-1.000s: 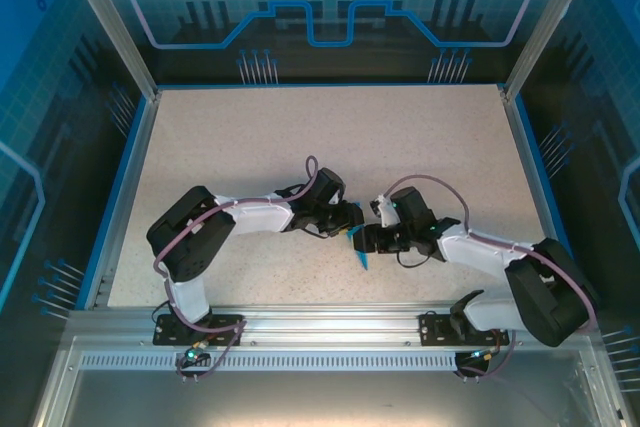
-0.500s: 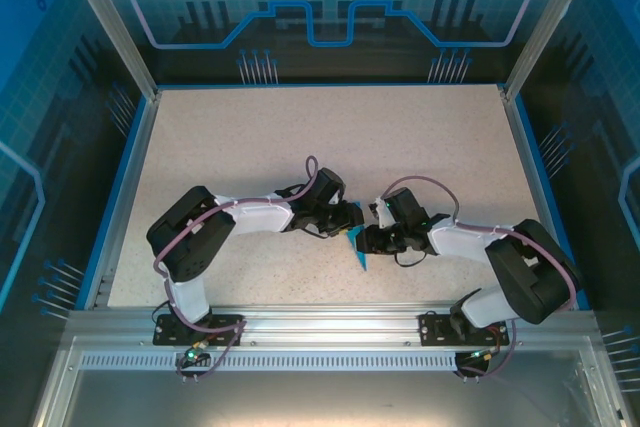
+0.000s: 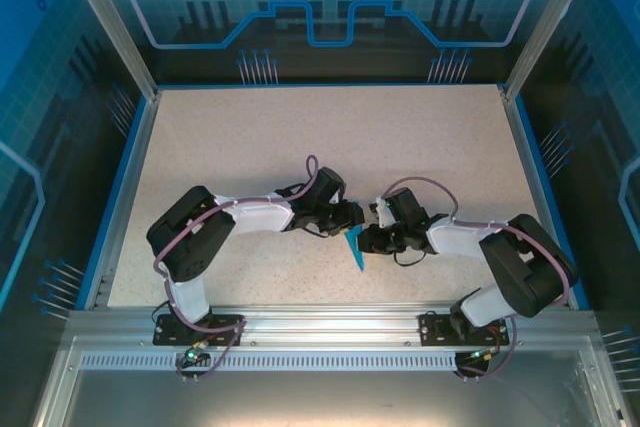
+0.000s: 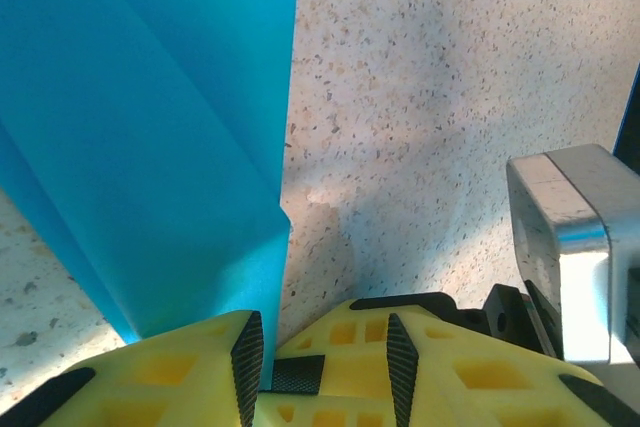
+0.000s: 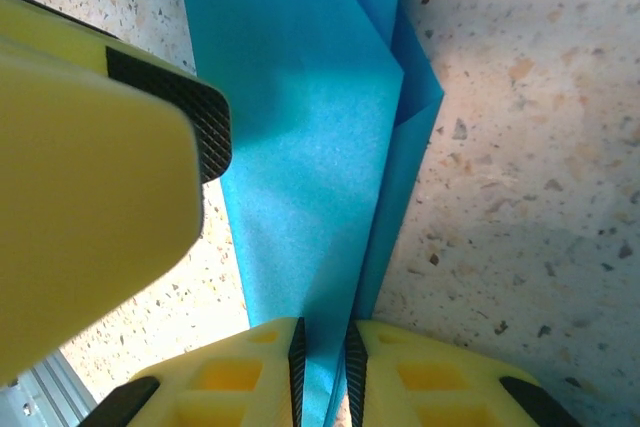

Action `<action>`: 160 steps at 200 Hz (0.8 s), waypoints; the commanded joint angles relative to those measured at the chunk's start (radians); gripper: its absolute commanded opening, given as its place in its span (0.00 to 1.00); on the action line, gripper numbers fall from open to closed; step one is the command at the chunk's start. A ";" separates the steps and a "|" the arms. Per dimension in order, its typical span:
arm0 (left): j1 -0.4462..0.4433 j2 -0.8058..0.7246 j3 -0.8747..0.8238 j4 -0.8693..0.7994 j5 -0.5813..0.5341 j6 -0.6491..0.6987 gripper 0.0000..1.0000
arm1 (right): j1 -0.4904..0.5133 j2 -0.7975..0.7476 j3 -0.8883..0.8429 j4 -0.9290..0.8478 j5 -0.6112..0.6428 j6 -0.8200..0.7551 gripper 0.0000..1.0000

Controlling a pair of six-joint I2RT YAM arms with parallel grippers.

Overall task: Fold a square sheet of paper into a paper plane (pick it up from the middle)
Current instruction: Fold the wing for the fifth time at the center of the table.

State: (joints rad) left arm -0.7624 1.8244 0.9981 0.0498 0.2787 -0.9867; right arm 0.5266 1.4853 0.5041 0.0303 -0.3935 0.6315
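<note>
A: While both end effectors are engaged, where is the paper plane (image 3: 355,249)?
B: Between them, over the surface (image 3: 300,147). The left end effector (image 4: 265,337) is closed narrowly on one edge of it. The right end effector (image 5: 322,347) pinches the folded layers.
A: Orientation?
B: The long axis runs roughly near-to-far. The pointed tip projects past the right end effector, toward the arm bases.

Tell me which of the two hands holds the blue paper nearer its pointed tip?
The right hand: it pinches the paper plane partway down, nearer the tip that points toward the arm bases. The left hand grips the opposite, wider end.
</note>
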 commanded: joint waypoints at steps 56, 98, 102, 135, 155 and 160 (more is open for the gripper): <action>0.004 0.092 0.033 0.000 0.028 0.022 0.41 | 0.003 0.067 -0.029 0.000 0.019 0.017 0.18; 0.004 0.118 0.026 0.012 0.030 0.010 0.40 | 0.002 0.037 -0.018 -0.014 0.006 0.023 0.20; 0.004 0.116 0.024 0.009 0.029 0.012 0.40 | 0.003 0.029 -0.018 -0.017 0.009 0.027 0.21; 0.004 0.115 0.028 -0.008 0.025 0.022 0.40 | 0.001 -0.116 -0.028 -0.096 0.087 0.053 0.28; 0.004 0.116 0.031 -0.007 0.028 0.022 0.39 | 0.000 -0.222 -0.042 -0.131 0.091 0.053 0.25; 0.004 0.116 0.032 -0.007 0.030 0.021 0.40 | 0.001 -0.240 -0.047 -0.129 0.074 0.052 0.23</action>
State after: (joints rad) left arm -0.7574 1.9072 1.0122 0.0654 0.2958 -0.9855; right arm 0.5236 1.3445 0.4778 -0.0357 -0.3355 0.6731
